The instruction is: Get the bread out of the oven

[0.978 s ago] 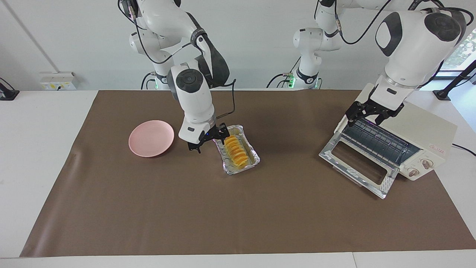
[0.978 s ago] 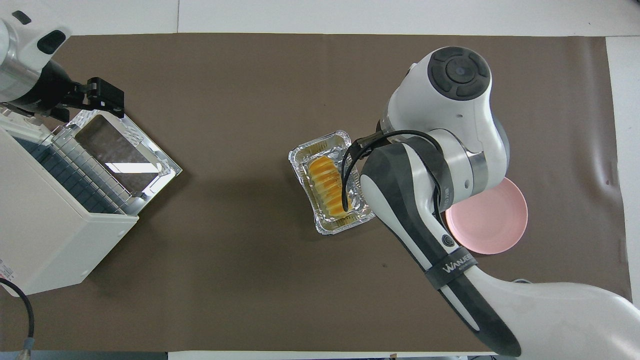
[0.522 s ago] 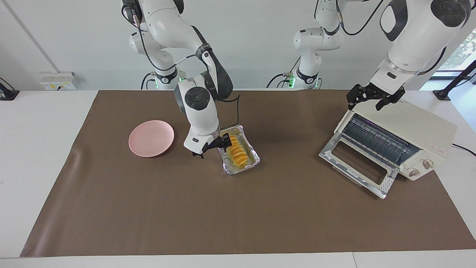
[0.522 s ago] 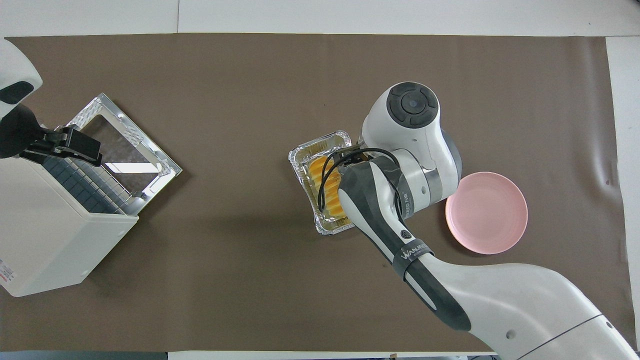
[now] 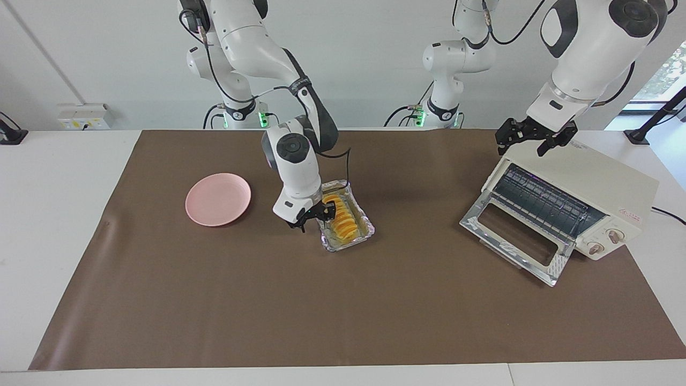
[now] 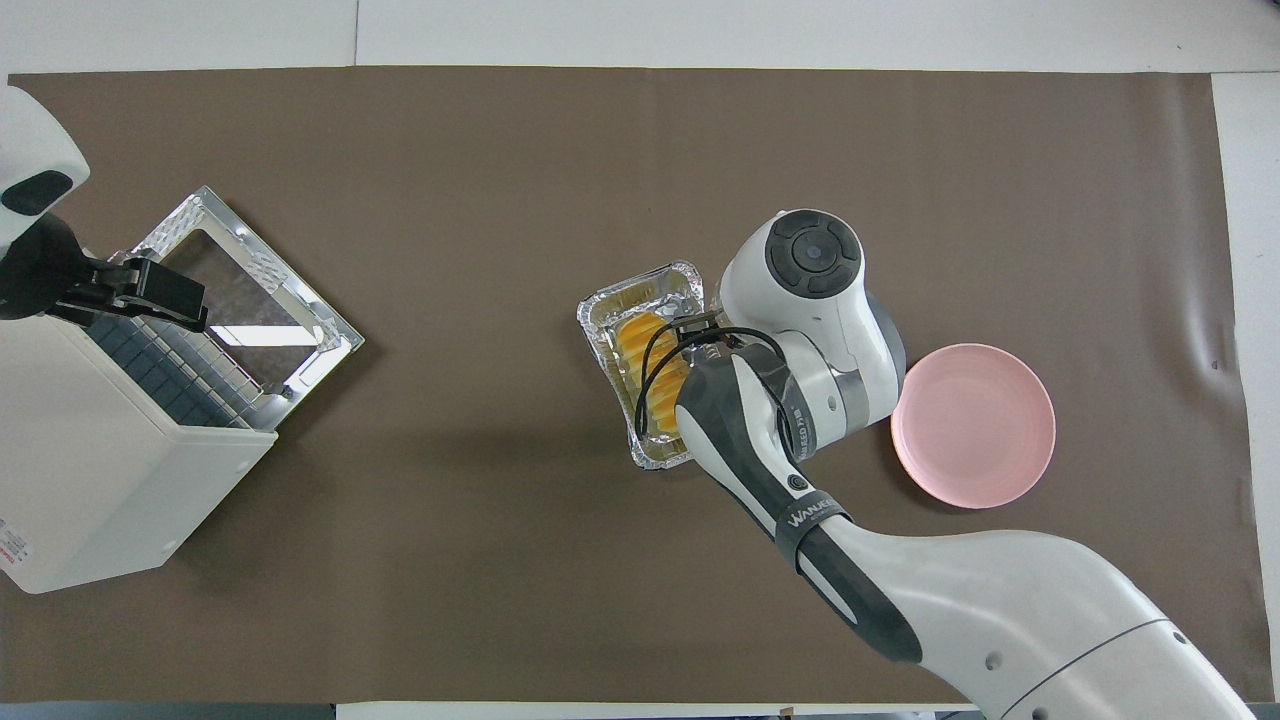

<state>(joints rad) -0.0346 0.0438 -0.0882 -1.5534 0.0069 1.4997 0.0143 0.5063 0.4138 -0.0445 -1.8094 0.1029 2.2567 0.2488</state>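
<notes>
One ridged golden bread (image 5: 341,219) lies in a crinkled foil tray (image 5: 362,235).

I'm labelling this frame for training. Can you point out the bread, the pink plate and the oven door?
bread (image 5: 343,221): facing view, on its ridged top.
pink plate (image 5: 218,199): facing view, on its flat middle.
oven door (image 5: 557,265): facing view, on the silver frame's corner.

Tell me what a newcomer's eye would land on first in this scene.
First, the golden bread in its foil tray mid-table, with the right gripper down at the loaf's side nearest the pink plate. Next, the oven at the left arm's end of the table, its glass door dropped open and rack bare, the open left gripper hanging over its top edge.
</notes>
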